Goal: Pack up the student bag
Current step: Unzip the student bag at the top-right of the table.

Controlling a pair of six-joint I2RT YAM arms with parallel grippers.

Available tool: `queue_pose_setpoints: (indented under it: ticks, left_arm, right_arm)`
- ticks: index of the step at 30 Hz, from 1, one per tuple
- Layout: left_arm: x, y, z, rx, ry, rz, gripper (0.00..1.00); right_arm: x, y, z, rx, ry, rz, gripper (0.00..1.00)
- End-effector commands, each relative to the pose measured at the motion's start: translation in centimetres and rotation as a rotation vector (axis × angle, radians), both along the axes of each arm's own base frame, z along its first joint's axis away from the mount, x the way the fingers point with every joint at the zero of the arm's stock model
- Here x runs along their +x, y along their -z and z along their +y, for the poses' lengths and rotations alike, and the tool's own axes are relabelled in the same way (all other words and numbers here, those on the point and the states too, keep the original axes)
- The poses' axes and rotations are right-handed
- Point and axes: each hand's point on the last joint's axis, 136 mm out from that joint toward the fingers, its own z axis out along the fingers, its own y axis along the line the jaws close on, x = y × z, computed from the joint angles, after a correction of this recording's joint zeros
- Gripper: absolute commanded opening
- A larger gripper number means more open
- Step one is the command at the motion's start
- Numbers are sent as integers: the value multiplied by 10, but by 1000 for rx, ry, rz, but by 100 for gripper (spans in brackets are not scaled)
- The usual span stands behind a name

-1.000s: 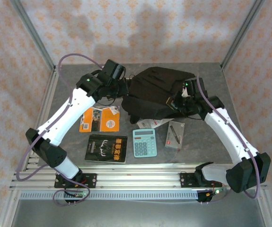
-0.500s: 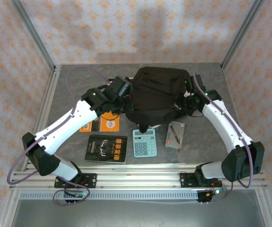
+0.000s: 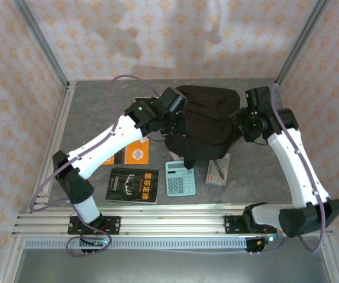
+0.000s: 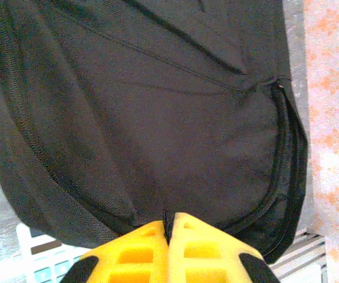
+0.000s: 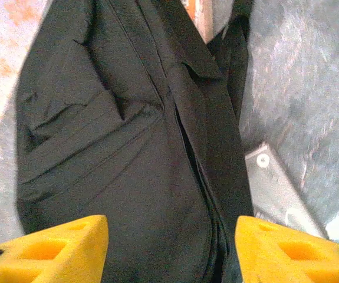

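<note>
The student bag [image 3: 207,115], a big soft black backpack, lies bunched at the middle back of the table. My left gripper [image 3: 178,124] is at its left edge. In the left wrist view, the yellow fingers [image 4: 140,250] are pressed together on a thin fold of the bag [image 4: 157,106] at its zipper seam. My right gripper [image 3: 244,122] hovers over the bag's right side. Its yellow fingers [image 5: 57,247] stand wide apart above the bag [image 5: 128,147], holding nothing.
In front of the bag lie an orange book [image 3: 137,152], a black-covered book [image 3: 132,184], a light blue calculator [image 3: 180,178] and a grey case [image 3: 219,171]. The case [image 5: 275,183] also lies beside the bag under my right wrist. Frame posts stand at the back corners.
My right gripper has opened, let go of the bag and lifted away to the right. My left arm has swung right with the bag's edge, and the bag has shifted and bunched up.
</note>
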Motion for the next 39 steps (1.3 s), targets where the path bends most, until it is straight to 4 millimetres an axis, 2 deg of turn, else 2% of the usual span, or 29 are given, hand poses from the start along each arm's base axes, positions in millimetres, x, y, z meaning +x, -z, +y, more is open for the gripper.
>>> queue_pose_setpoints:
  ticks: [1, 4, 7, 12, 15, 23, 25, 27, 29, 32, 33, 35, 39]
  left_arm:
    - [-1, -24, -17, -64, 28, -37, 0]
    - [-3, -24, -24, -68, 43, -34, 0]
    - [-6, -24, -30, -68, 59, -32, 0]
    - [-7, -23, -34, -63, 67, -31, 0]
    - [-7, -23, -34, -62, 64, -33, 0]
    - [-5, -23, -19, -5, 42, -69, 0]
    - [-5, -20, -15, 9, 35, -72, 0]
    - [-6, -16, -12, 18, 33, -69, 0]
    - [-7, -12, -10, 25, 30, -68, 0]
    - [-6, -10, -7, 34, 21, -70, 0]
    - [-5, -9, -6, 36, 20, -73, 0]
    - [-3, -9, -1, 52, 10, -78, 0]
    - [5, 1, 21, 117, -27, -80, 0]
  right_arm:
    - [-37, 12, 9, 167, 159, 162, 55]
    - [-44, 22, 35, 334, 182, 208, 52]
    - [-44, 28, 50, 434, 212, 203, 51]
    - [-39, 36, 74, 502, 199, 231, 60]
    - [-36, 37, 82, 501, 184, 233, 60]
    - [-47, 64, 75, 424, 195, 298, 34]
    - [-50, 69, 74, 410, 191, 313, 34]
    - [-51, 72, 73, 402, 186, 316, 40]
    - [-53, 73, 72, 392, 177, 320, 38]
    - [-55, 77, 69, 369, 174, 324, 22]
    - [-56, 79, 66, 352, 173, 321, 13]
    - [-58, 80, 61, 315, 171, 322, 2]
    - [-62, 82, 51, 239, 138, 325, 0]
